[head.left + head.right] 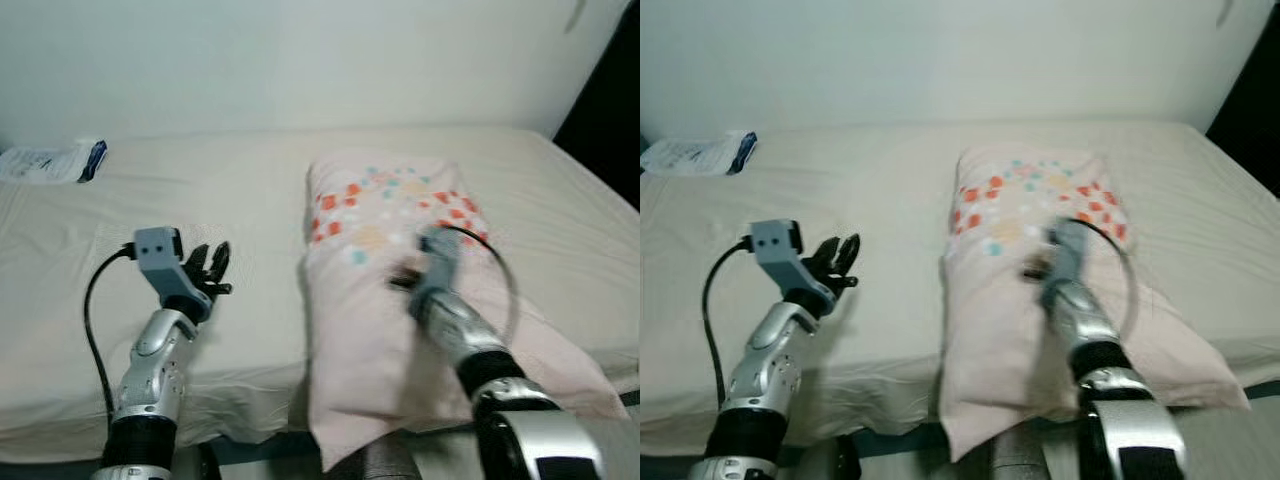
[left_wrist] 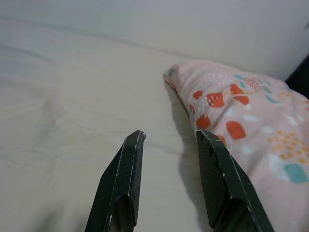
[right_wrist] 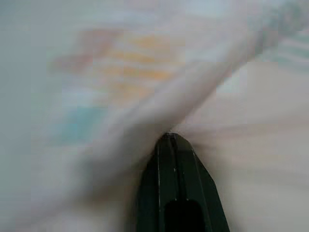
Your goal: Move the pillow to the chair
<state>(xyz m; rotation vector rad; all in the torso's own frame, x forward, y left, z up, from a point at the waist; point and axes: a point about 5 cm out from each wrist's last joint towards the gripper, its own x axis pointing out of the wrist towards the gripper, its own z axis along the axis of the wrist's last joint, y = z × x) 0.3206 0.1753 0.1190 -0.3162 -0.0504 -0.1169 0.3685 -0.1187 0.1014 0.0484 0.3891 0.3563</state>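
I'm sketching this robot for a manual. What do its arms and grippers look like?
Both arms are silver metal with black bands at the joints. The left gripper has two long, flat black fingers with rounded tips, below a small grey camera box from which a black cable loops down along the arm. The right gripper has the same black fingers, a greyish wrist and its own black cable loop.

Pillow (image 1: 380, 300): soft matt cloth, pale pink w/ printed red, teal, orange patches, creased. Bed (image 1: 250, 190): matt cream sheet, smooth w/ light wrinkles. Left gripper (image 2: 169, 145): black fingers, matt, hard plastic look, scuffed edges. Arms: brushed silver metal, slight sheen. Packet (image 1: 50, 160) at bed's far corner: glossy plastic wrap.
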